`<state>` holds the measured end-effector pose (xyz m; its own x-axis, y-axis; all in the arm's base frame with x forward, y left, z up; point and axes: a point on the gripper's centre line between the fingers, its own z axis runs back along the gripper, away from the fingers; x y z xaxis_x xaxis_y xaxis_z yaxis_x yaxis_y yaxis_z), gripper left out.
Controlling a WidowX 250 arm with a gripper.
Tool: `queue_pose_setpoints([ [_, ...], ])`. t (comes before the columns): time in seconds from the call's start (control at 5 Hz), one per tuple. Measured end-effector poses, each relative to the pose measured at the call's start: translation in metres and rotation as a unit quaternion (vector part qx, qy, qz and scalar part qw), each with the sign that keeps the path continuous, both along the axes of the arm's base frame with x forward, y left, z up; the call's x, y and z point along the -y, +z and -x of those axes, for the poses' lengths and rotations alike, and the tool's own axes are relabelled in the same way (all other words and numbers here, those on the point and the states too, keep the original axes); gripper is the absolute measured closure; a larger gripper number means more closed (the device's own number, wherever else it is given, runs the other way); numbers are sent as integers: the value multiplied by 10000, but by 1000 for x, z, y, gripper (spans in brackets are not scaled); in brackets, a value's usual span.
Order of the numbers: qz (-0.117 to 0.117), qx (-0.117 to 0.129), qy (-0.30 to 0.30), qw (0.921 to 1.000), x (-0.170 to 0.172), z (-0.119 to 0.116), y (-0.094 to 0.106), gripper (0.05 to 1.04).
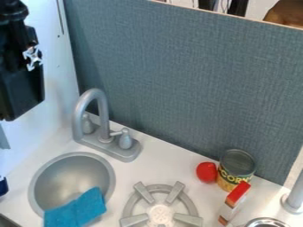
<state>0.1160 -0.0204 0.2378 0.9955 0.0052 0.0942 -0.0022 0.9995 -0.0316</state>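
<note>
The black arm with its gripper (pixel 21 75) hangs at the upper left, in front of the white side wall and above and left of the faucet. Whether it holds anything cannot be made out. Below it, a blue cloth (pixel 77 209) lies over the lower edge of the round grey sink (pixel 65 175). At the right, a red round object (pixel 206 172) sits against a corn can (pixel 237 168), which stands upright by the back panel. A red and white box (pixel 234 201) leans at a slant just in front of the can.
A grey faucet (pixel 102 117) rises behind the sink. The grey stove burner (pixel 160 213) lies between sink and can. A grey post (pixel 294 199) and a metal ring (pixel 266 222) are at the lower right. The tall blue-grey panel (pixel 183 80) bounds the back.
</note>
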Motion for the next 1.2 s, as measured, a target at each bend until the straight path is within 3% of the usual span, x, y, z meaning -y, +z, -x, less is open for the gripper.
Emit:
queue_pose_setpoints([
  [0.2, 1, 8, -14, 10000, 0, -1, -5, 82],
  [0.4, 110, 317, -736, 9967, 24, -29, -57, 82],
  [0.6, 125, 865, -1187, 9891, 40, -56, -77, 82],
  [0.8, -386, 1000, -1672, 9801, 62, -82, -113, 82],
  [1.0, -255, 995, -1941, 9756, 75, -101, -145, 82],
  [1.2, -229, 617, -2027, 9770, 79, -113, -182, 83],
])
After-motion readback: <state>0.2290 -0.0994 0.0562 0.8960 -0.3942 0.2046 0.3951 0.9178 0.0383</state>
